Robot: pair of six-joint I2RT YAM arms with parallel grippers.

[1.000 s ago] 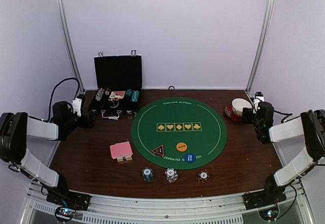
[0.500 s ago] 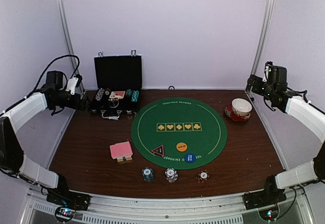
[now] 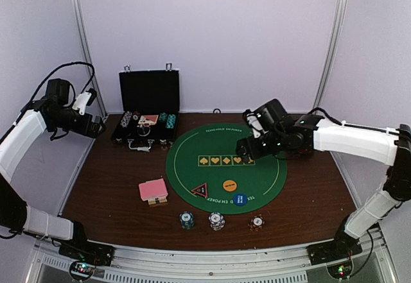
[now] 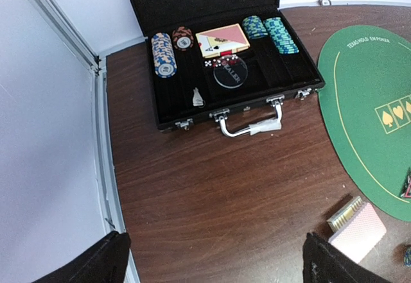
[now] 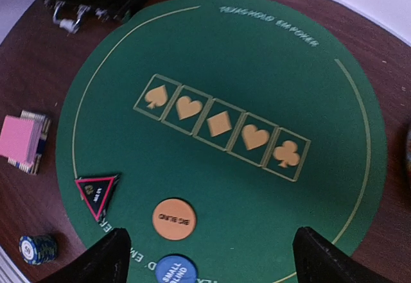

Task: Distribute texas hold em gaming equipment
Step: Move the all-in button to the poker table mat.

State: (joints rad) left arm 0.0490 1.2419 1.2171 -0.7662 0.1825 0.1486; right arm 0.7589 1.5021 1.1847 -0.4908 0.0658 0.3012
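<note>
Poker chips (image 3: 216, 221) are sitting in three small stacks along the lower middle of the top view, on bare desk (image 3: 115, 174) just below the green mat (image 3: 257, 167). The pink-backed card deck (image 3: 153, 190) is lying just off the mat's lower left edge. The red-edged triangle (image 3: 200, 190), orange disc (image 3: 230, 185) and blue disc (image 3: 239, 199) are resting on the mat's lower part. Further chip rows (image 4: 164, 55) are lying in the open black case (image 4: 192, 97) at the upper left.

Your right tool (image 5: 210, 248) is hanging over the middle of the mat, fingers spread wide with nothing between them. Your left tool (image 4: 215, 260) is hovering off the left side of the case, likewise spread and empty.

By my reading you are lining up for a pick, with nothing gripped yet. In the right wrist view the orange disc and the blue disc are lying nearest your right tool. The next move is asking you to settle on one piece and bring the tool down square over it. The discs are thin, so the fingertips will probably need to come right down to the felt and pinch across the rim. The blue disc is sitting near the orange one, so be careful not to nudge it.
</note>
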